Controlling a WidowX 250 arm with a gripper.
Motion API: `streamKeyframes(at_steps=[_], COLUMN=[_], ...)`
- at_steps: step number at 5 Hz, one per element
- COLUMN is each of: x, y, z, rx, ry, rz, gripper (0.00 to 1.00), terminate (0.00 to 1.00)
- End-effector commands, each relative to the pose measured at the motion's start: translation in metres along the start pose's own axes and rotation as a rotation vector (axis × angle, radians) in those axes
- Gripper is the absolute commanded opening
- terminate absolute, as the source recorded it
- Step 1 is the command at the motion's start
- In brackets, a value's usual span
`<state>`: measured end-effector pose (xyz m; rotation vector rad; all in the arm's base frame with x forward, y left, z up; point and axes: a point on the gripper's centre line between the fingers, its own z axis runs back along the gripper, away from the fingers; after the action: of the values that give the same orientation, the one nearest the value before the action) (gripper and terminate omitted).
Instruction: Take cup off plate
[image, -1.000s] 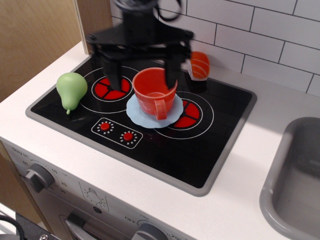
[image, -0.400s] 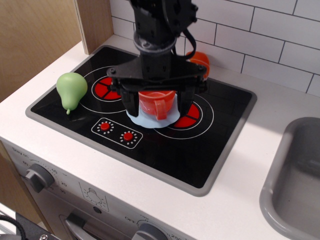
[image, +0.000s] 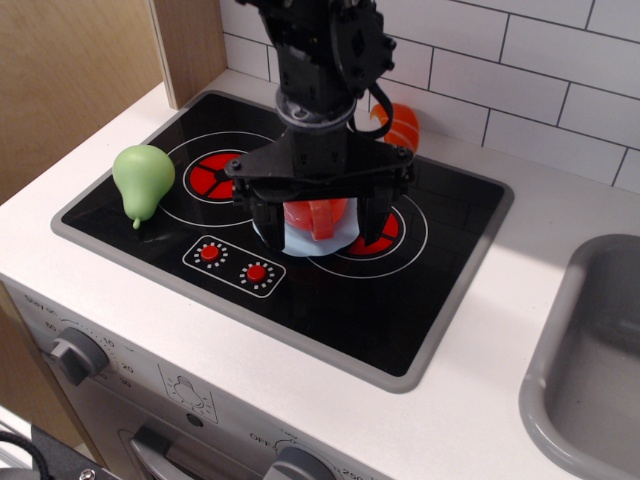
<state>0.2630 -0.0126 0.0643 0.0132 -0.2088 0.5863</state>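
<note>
The red-orange cup (image: 317, 216) stands upright on the light blue plate (image: 308, 243) in the middle of the black stove top (image: 400, 300). Only the cup's lower body and handle show below the black gripper body. My gripper (image: 322, 236) is low over the cup and open. Its left finger (image: 268, 222) and right finger (image: 376, 222) reach down on either side of the cup, with gaps between them and it. The cup's rim is hidden by the gripper.
A green pear (image: 141, 179) lies beside the left burner. An orange-and-white sushi piece (image: 402, 121) sits behind the gripper by the tiled wall. A grey sink (image: 588, 370) is at the right. A wooden panel (image: 70, 70) stands at the left.
The gripper has come forward and down from behind the cup and now straddles it with its fingers low at the cup's sides. The cup and plate have not moved.
</note>
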Motion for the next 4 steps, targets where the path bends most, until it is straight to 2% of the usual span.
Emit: streamKeyframes(at_steps=[1, 3, 4], x=[0.014, 0.021, 0.023], y=[-0.005, -0.005, -0.004], z=[0.007, 0.015, 0.027], rx=[-0.020, -0.007, -0.030], ry=[-0.088, -0.085, -0.147], rz=[-0.012, -0.015, -0.007], gripper=[0.00, 0.00, 0.00], terminate=[0.00, 0.00, 0.00])
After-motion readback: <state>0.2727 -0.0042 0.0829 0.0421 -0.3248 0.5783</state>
